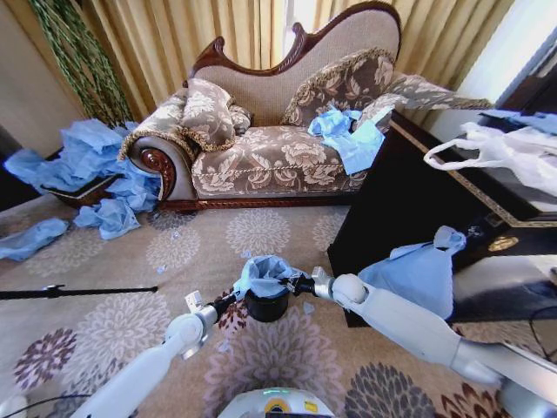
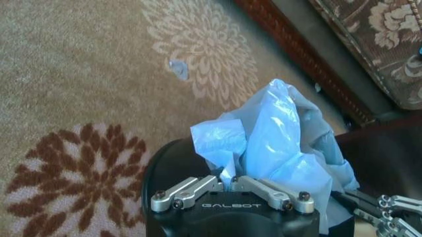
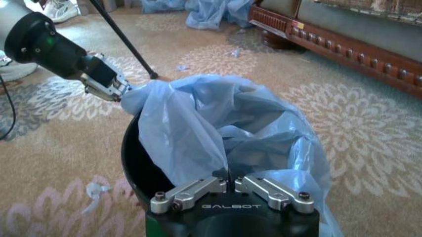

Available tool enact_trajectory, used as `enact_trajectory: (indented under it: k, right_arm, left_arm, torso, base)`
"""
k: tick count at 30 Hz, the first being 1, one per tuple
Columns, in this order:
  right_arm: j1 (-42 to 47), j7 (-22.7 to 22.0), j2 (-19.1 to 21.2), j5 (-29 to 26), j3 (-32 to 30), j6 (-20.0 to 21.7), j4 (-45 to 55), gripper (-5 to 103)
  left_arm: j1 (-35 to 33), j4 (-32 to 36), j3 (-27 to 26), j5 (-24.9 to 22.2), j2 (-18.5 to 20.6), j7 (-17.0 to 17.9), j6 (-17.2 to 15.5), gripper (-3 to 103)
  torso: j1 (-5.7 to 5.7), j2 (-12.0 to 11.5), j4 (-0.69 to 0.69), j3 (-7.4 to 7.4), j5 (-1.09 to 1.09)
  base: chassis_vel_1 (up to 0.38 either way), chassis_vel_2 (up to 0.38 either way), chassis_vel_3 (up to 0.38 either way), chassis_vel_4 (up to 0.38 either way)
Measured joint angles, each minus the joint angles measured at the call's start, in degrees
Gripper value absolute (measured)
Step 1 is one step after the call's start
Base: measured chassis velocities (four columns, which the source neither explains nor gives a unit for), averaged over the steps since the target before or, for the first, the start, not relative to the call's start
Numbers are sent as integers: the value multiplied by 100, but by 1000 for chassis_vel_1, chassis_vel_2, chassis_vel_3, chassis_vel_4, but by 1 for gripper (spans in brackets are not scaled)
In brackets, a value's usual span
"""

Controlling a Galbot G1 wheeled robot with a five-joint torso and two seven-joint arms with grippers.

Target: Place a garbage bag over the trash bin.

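Thin crinkly translucent light blue garbage bag [image 1: 264, 273] bunched on mouth of small round black trash bin [image 1: 266, 306], standing upright on patterned carpet [image 1: 130, 322], axis vertical. Left gripper [image 1: 236, 297] and right gripper [image 1: 302, 283] flank bin on opposite sides, equally near, each clenched on bag edge. Judgement: film must spread outward, then down over rim.

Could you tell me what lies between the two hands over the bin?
The garbage bag, bunched over the trash bin, spans from left hand to right hand, seen in the head view.
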State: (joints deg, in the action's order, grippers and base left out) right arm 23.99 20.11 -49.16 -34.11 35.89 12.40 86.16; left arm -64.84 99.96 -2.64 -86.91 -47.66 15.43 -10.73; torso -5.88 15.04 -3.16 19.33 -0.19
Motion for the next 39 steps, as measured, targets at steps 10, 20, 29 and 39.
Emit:
enact_trajectory:
  k: [10, 20, 29, 39]
  right_arm:
    - [254, -76, 488, -40, -309, -4, 684, 0]
    - [1371, -458, 904, -59, -599, 122, 1592, 0]
    - [1569, -490, 763, 130, -515, 78, 1278, 0]
    - [1687, -587, 245, 399, -426, -34, 646, 0]
  left_arm:
    - [-51, 120, -37, -89, 24, -6, 3, 0]
    - [-291, 342, -42, 182, 225, -300, -77, 0]
    - [-580, 233, -87, 793, 391, -792, -28, 0]
    - [-385, -403, 221, 1360, 186, -1078, 323, 0]
  torso:
    - [0, 0, -1, 0, 0]
    - [1, 1, -1, -1, -1]
    - [1, 1, 0, 0, 0]
    - [0, 1, 0, 0, 1]
  base:
    - [0, 0, 0, 0]
    - [0, 0, 0, 0]
    - [0, 0, 0, 0]
    - [0, 0, 0, 0]
